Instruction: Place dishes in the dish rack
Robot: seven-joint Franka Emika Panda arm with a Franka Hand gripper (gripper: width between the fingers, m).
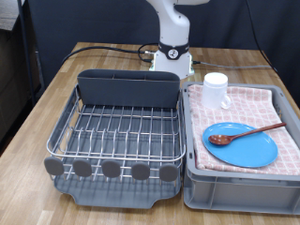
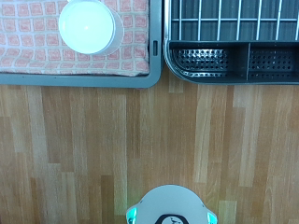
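The bright-blue plate [image 1: 246, 150] lies on the pink checked cloth in the grey bin [image 1: 239, 190], at the exterior view's right. The reddish-brown wooden spoon [image 1: 253, 131] rests across the plate. The white mug [image 1: 217, 90] stands upside down at the bin's back corner and also shows from above in the wrist view [image 2: 91, 26]. The dish rack [image 1: 127, 89], a silver wire grid in a dark grey tray, stands to the left of the bin with nothing in it. Its back compartment shows in the wrist view [image 2: 234, 58]. The gripper is in neither view.
The robot's white base [image 1: 172, 58] stands on the wooden table behind the rack and shows in the wrist view [image 2: 173, 207]. Black cables [image 1: 103, 47] run across the table's back. Bare wood lies between the base and the rack.
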